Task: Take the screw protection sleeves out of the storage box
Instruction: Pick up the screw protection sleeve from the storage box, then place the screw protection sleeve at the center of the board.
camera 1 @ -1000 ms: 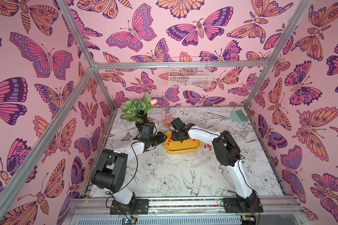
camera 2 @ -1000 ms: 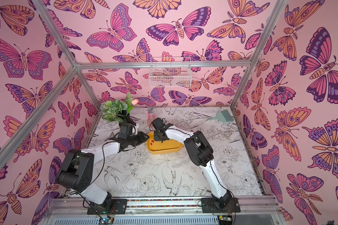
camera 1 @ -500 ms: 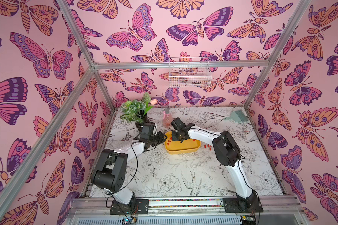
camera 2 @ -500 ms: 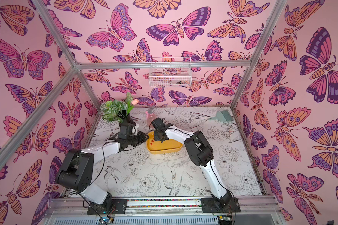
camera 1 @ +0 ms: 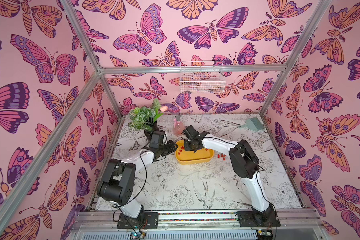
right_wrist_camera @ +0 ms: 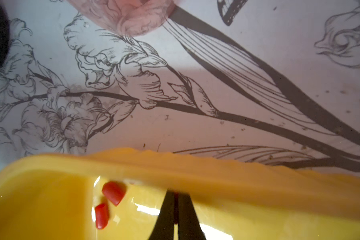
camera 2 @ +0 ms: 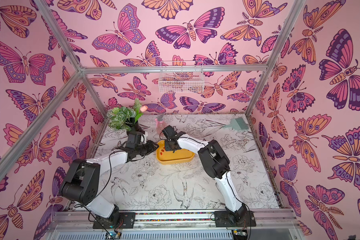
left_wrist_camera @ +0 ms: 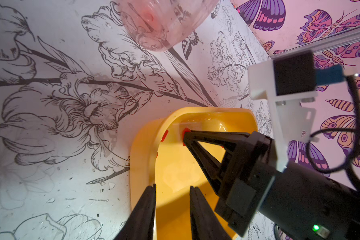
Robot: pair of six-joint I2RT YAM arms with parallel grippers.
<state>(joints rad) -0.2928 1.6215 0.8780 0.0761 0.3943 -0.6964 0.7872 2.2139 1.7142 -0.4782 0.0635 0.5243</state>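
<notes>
Sleeve (left_wrist_camera: 186, 131) in right jaws, left jaws on storage box (left_wrist_camera: 141, 155) rim

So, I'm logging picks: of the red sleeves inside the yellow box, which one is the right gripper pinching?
The sleeve seen as a red sliver between the right gripper's shut jaws; the other sleeves lie loose, untouched, on the storage box floor.

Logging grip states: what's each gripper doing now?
Left gripper: jaws apart at storage box rim; grip cannot be told.
Right gripper: closed on a screw protection sleeve.

Red sleeves (right_wrist_camera: 113, 192) — few in yellow box (camera 1: 193, 161), others outside nr it.
</notes>
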